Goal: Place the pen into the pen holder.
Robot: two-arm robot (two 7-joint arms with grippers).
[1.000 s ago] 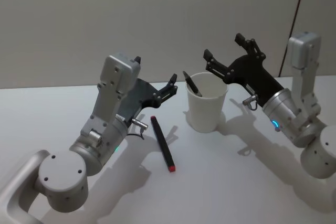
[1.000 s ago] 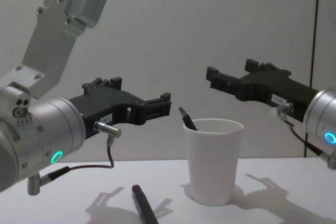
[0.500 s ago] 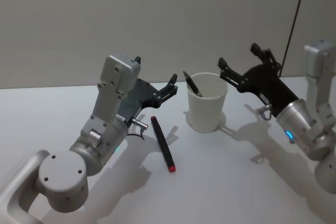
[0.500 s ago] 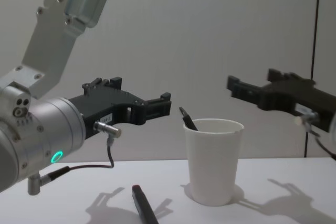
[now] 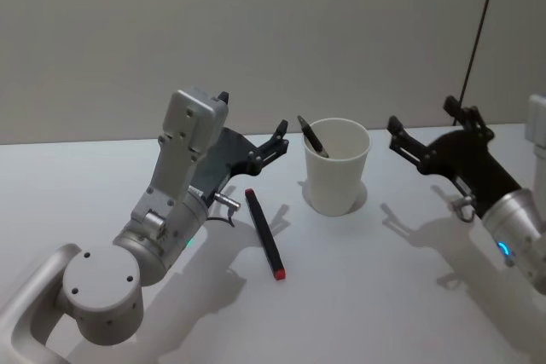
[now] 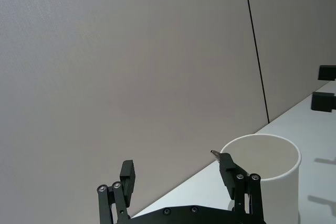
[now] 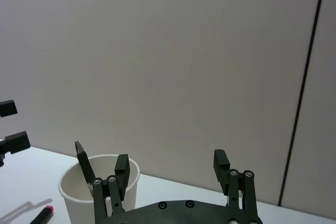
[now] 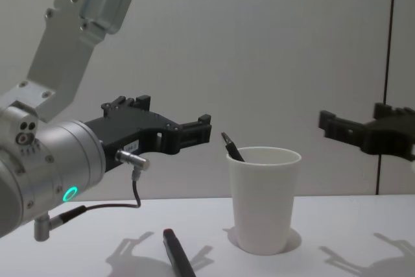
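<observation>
Pen holder [image 5: 337, 172] with dark pen [image 5: 311, 138] inside, red-tipped pen [image 5: 264, 232] on table [image 5: 358, 296]; left gripper [image 6: 178, 171], right gripper [image 7: 171, 165]: jaws apart.

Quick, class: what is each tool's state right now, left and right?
Left tool: open, holding nothing.
Right tool: open, holding nothing.

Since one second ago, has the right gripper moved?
Yes. In the head view the right gripper has drawn back toward the robot's right, away from the pen holder, which has stayed in place. Its jaws are open.
</observation>
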